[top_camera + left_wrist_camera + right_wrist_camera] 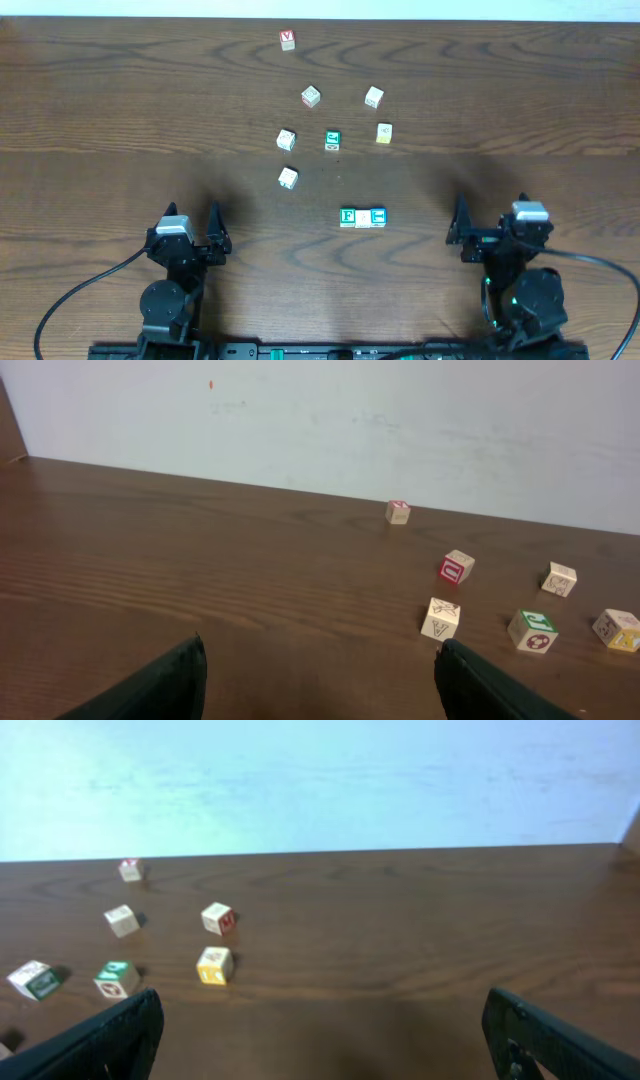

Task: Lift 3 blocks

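Note:
The three blocks lie touching in a short row on the wooden table, seen only in the overhead view: a green-faced block (347,216) with a white letter, a cream block (362,218) in the middle and a blue-faced block (378,216). My left gripper (192,215) (320,665) stands open well to their left, nothing between its fingers. On the other side my right gripper (490,210) (322,1010) is open too, also empty. Both wrist views miss the row.
Loose cubes lie scattered farther back: a red-lettered cube (288,40) (398,511) (131,869), another green cube (333,140) (532,630) (113,978), a yellow one (384,132) (215,964), and pale ones (288,178) (441,618). A pale wall stands behind the table's far edge.

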Robot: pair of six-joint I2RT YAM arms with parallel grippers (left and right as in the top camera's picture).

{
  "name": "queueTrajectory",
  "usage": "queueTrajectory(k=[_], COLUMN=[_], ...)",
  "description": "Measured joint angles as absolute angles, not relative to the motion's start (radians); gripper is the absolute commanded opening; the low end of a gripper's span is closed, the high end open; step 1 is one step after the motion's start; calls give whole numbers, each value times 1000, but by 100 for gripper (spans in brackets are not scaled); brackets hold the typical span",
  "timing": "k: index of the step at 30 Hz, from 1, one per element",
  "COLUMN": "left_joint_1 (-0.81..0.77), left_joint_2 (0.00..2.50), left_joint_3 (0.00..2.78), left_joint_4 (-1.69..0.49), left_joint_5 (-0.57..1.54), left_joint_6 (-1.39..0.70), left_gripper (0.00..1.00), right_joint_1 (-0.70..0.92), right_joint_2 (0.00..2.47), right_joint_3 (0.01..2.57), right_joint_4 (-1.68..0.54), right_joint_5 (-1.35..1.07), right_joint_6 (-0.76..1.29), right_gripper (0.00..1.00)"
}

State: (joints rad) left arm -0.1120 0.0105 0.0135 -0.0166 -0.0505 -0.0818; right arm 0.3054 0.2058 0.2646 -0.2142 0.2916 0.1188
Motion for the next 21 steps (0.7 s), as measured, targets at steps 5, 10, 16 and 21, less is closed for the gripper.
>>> queueTrajectory(k=[5, 10, 16, 21], left_joint_1=[-112, -112, -112, -112], left_joint_2=[10, 10, 10, 10], left_joint_3=[14, 14, 14, 14], left_joint_4=[-17, -17, -17, -17], left_joint_5=[-50, -50, -50, -50], left_joint_6=[-82, -82, -82, -82], left_gripper=[74, 74, 73, 74], right_joint_1=[276, 263, 233, 205], right_joint_2=[75, 16, 13, 12], right_joint_3=[159, 94, 72, 72], right_joint_4=[-210, -212, -216, -221], right_joint_5=[253, 220, 205, 175], right_joint_6=[113, 112, 112, 88], right_gripper=[99, 99, 99, 99])
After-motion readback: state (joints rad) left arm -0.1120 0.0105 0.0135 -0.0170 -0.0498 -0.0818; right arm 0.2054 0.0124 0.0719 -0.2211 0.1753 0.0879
